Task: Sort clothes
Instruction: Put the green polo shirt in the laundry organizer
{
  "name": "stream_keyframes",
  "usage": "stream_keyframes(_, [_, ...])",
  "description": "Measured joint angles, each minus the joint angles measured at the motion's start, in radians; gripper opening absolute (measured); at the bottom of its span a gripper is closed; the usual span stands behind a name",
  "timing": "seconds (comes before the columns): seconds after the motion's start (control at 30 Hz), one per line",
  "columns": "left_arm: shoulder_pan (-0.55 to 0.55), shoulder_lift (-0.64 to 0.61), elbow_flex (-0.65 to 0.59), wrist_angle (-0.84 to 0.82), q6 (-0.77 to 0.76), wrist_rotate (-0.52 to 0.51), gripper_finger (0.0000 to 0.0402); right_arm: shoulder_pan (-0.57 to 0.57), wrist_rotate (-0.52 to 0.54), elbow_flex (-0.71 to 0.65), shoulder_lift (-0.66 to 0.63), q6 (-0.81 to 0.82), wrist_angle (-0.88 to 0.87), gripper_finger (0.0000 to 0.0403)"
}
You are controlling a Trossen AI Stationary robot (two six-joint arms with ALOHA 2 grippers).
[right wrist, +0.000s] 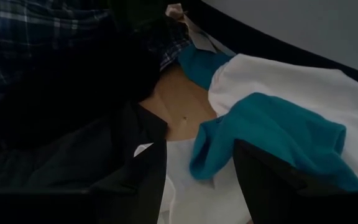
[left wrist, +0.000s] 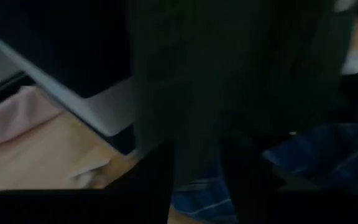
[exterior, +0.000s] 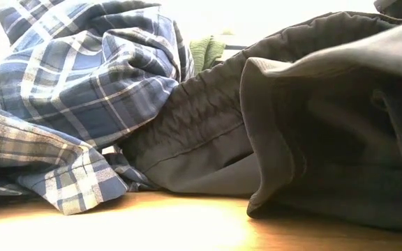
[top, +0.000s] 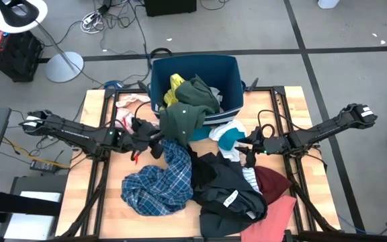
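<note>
A: Where do the clothes lie?

B: Most are heaped on the middle and near half of the surface (top: 93, 121). The blue plaid shirt (top: 156, 181) spreads toward the near left corner, the black garment (top: 227, 188) lies just right of it and overlaps it, and the maroon piece (top: 274, 180) and the salmon pink one (top: 279, 212) sit toward the near right corner.

A: And the bin?

B: The navy bin (top: 230, 77) stands at the far edge, in the middle. A yellow garment (top: 175, 87) and a dark green one (top: 200, 91) are inside it, and a second dark green garment (top: 180, 121) hangs over its front wall down to the heap.

A: What is the left gripper doing?

B: The left gripper (top: 154, 138) is at the lower end of that hanging green garment, just in front of the bin. In its wrist view dark cloth fills the space between its fingers (left wrist: 160, 180), but it is not yet clamped on the green garment.

A: The right one?

B: The right gripper (top: 248, 149) hovers over the teal-white garment (top: 228, 138), right of the bin's front. Its fingers (right wrist: 272, 180) stand apart, with teal and white cloth showing between them.

A: Anything else?

B: A pale pink piece (top: 127, 102) lies at the far left, beside the bin.
</note>
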Motion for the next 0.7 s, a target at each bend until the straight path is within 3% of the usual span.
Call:
stream_keyframes(0.17, [0.000,0.000,-0.003,-0.043,0.007,-0.092,0.0137,0.000,0.000,0.000,0.000,0.000,-0.004,0.0187])
stream_keyframes(0.27, [0.014,0.013,-0.031,0.015,0.049,-0.098,0.0137,0.000,0.000,0.000,0.000,0.000,-0.005,0.0187])
stream_keyframes(0.4, [0.052,0.015,-0.118,0.213,0.083,0.015,0.0137,0.000,0.000,0.000,0.000,0.000,-0.012,0.0187])
stream_keyframes(0.6, [0.122,0.028,-0.251,0.527,0.155,0.056,0.0135,0.000,0.000,0.000,0.000,0.000,-0.012,0.0187])
stream_keyframes(0.7, [0.154,0.034,-0.267,0.633,0.205,0.160,0.0106,0.000,0.000,0.000,0.000,0.000,-0.012,0.0187])
